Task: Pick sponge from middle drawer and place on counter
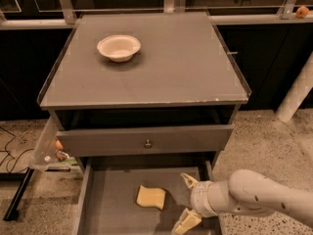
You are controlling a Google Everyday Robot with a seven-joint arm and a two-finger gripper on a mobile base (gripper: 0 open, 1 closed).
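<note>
The pale yellow sponge [150, 197] lies flat on the floor of the open middle drawer [112, 204], near its centre. My gripper [186, 201] is inside the drawer just right of the sponge, its two tan fingers spread wide and empty, one finger [189, 180] high, the other low. The white arm reaches in from the lower right. The grey counter [161, 67] is above, with a white bowl [119, 47] on its far left part.
The drawer with the round knob [147, 143] is shut above the open drawer. A clear side bin [49, 148] hangs at the cabinet's left. A white post [296, 94] stands at the right. A black stand foot and cable lie on the speckled floor at left.
</note>
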